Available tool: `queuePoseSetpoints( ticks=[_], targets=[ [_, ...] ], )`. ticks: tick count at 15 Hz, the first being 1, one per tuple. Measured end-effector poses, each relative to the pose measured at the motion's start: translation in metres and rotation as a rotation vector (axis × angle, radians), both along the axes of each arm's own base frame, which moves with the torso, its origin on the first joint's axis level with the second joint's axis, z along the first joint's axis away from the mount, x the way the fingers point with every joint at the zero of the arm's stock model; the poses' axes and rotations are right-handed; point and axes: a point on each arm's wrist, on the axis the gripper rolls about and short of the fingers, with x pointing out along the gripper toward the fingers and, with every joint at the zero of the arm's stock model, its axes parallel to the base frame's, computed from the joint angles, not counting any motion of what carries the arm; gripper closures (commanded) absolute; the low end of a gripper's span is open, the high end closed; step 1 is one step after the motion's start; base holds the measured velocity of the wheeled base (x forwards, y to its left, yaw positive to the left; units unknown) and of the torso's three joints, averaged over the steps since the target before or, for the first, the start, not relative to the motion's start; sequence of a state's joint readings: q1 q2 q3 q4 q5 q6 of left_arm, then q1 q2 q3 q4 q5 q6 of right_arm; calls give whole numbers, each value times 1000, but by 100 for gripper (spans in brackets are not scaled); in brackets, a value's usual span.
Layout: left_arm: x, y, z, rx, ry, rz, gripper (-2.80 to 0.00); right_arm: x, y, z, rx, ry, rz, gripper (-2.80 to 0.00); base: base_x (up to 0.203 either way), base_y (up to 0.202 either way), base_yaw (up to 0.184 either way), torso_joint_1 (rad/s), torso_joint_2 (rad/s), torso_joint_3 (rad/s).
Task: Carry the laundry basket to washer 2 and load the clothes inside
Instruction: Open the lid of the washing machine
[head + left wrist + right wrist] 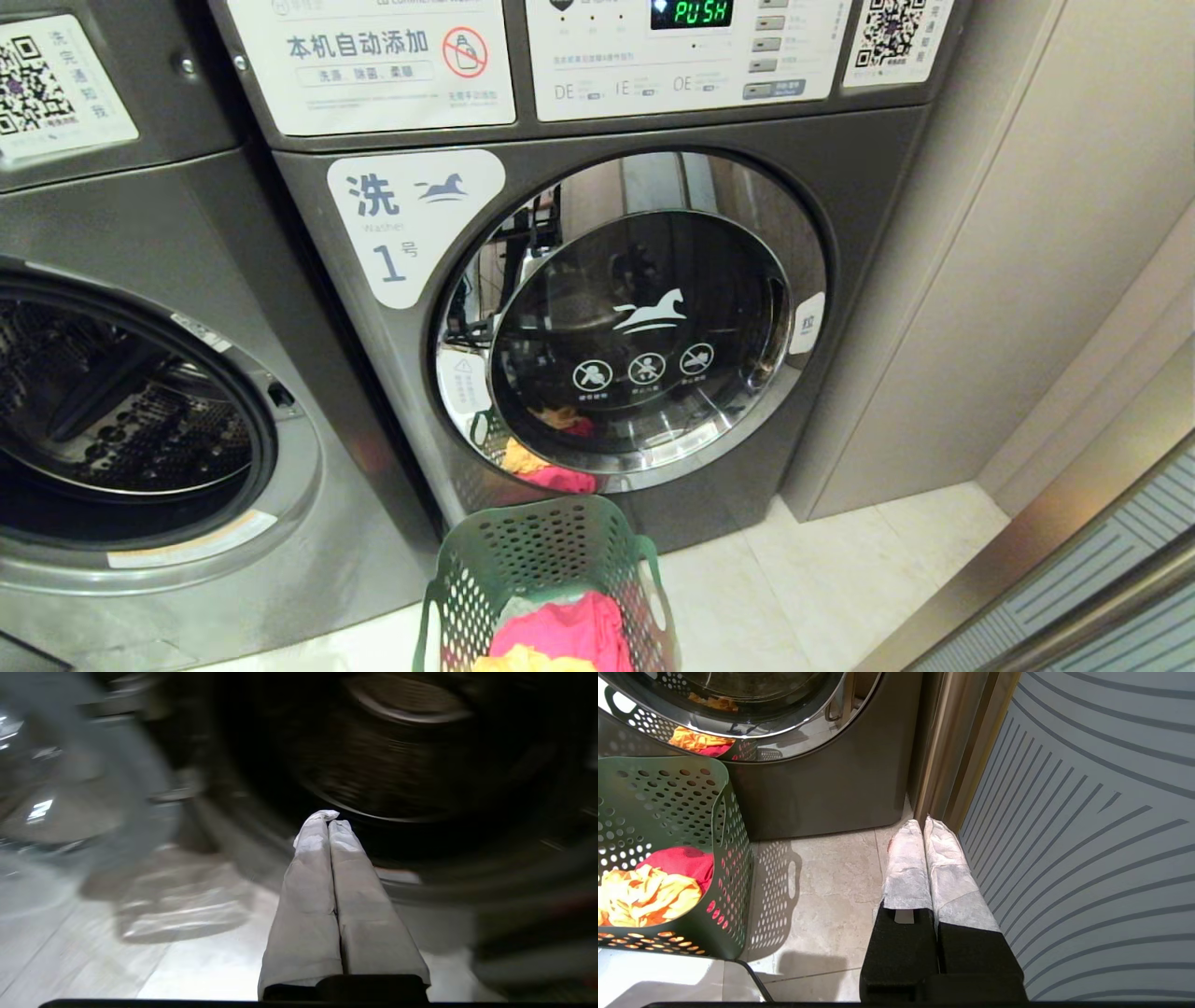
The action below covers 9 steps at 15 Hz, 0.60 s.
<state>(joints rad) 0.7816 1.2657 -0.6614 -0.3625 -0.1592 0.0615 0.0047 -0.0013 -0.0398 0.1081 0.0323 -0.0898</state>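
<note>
1. My left gripper (329,820) is pressed closed on nothing, pointing at what seems, through blur, an open dark drum.
2. My right gripper (923,825) is closed too, empty, low over the floor tiles (822,872).
3. The laundry basket (546,560) stands before washer 1 (635,322), holding the clothes (565,630).
4. The open washer (140,411) stands left.
</note>
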Motion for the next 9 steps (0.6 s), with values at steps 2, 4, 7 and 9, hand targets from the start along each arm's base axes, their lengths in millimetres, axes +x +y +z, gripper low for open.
queuePoseSetpoints(
  ticks=[2,4,7,9],
  targets=[
    [-6,-69,-15,22,-14,-250,0,0,0,0,0,0,0,0,0,0,0,0,0,0],
    [-45,-114,-45,45,-32,-431,0,0,0,0,0,0,-1,0,0,0,0,0,0,0],
    [-103,-132,-92,96,-57,-552,0,0,0,0,0,0,-1,0,0,0,0,0,0,0],
    [-127,-135,-116,134,-69,-595,0,0,0,0,0,0,0,0,0,0,0,0,0,0]
  ],
)
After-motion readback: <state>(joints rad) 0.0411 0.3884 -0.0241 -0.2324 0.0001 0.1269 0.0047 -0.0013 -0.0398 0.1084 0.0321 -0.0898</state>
